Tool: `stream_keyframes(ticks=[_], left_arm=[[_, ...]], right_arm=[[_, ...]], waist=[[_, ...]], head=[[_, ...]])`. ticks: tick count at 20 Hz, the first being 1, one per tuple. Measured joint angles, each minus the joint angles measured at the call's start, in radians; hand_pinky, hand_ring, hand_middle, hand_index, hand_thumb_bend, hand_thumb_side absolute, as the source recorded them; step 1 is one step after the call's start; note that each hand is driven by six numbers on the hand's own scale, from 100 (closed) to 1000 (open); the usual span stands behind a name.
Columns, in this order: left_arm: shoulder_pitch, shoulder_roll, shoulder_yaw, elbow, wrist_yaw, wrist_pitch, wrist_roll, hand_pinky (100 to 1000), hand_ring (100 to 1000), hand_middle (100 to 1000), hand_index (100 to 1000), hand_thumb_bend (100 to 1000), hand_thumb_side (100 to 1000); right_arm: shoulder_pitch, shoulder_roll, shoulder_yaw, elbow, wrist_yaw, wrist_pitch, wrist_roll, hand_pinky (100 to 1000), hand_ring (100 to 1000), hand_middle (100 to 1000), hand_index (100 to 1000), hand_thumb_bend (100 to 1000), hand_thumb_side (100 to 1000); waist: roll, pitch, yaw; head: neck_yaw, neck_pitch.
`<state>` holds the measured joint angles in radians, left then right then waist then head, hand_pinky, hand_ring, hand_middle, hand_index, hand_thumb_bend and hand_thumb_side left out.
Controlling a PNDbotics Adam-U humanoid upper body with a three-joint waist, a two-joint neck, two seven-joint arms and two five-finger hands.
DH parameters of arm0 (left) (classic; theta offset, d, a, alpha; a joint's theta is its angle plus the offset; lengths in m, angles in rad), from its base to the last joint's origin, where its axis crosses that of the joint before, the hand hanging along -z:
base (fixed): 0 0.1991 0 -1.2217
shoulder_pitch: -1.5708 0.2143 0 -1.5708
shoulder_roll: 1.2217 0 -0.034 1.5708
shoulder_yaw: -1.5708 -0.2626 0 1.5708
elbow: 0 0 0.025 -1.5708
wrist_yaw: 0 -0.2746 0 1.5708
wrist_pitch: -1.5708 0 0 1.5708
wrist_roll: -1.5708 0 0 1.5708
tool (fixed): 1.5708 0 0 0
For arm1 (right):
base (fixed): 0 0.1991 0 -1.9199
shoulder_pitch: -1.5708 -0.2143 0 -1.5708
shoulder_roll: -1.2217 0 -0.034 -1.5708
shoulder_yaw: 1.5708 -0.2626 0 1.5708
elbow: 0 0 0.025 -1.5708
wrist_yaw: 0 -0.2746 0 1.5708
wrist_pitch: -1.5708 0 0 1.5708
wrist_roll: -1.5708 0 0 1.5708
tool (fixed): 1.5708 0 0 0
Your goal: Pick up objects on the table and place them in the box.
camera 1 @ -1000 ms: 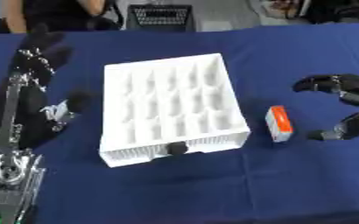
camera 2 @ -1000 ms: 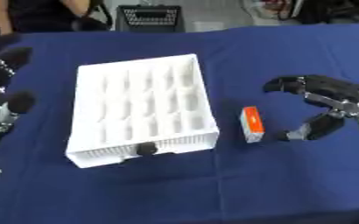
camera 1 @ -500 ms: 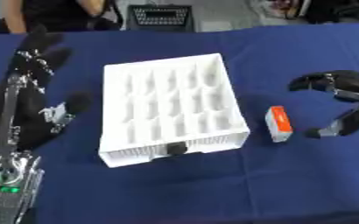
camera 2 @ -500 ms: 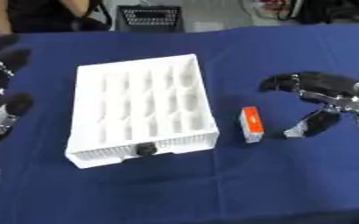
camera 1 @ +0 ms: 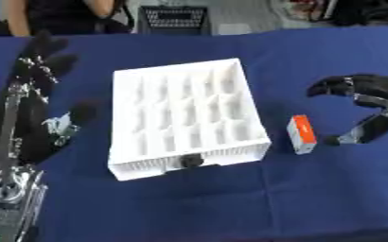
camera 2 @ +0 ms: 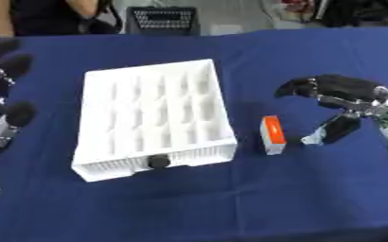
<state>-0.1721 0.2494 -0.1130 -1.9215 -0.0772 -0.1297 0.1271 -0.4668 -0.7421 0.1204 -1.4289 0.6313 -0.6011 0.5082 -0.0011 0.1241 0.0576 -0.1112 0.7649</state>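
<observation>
An orange and white block (camera 2: 271, 134) lies on the blue worktop (camera 1: 230, 198), just beside the right edge of the white compartmented box (camera 1: 185, 120). The right hand (camera 2: 346, 101) hovers to the block's right, its fingers (camera 2: 301, 87) spread in a wide curve and its thumb pointing toward the block, apart from it, grasping nothing. The left hand (camera 1: 40, 64) rests released at the left, fingers straight

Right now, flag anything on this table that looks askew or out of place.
The white box lies slightly askew on the blue table, and a small dark round thing sits at its near wall. The orange and white block lies outside it, beside the open right hand. Nothing looks spilled or damaged.
</observation>
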Motion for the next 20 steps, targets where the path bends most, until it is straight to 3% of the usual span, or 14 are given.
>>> stream_keyframes(ticks=[10, 20], left_arm=[[0.000, 0.000, -0.004, 0.000, 0.002, -0.003, -0.004, 892, 841, 868, 1000, 1000, 574], [0.000, 0.000, -0.006, 0.001, 0.002, -0.005, -0.006, 893, 841, 869, 1000, 1000, 574]], right_arm=[[-0.072, 0.031, 0.057, 0.123, 0.071, -0.001, -0.001, 783, 859, 892, 928, 603, 647], [-0.086, 0.043, 0.080, 0.206, 0.098, 0.008, 0.008, 788, 869, 894, 924, 609, 657]], waist=[[-0.002, 0.000, 0.004], [-0.004, 0.000, 0.007]], head=[[-0.017, 0.000], [-0.021, 0.000]])
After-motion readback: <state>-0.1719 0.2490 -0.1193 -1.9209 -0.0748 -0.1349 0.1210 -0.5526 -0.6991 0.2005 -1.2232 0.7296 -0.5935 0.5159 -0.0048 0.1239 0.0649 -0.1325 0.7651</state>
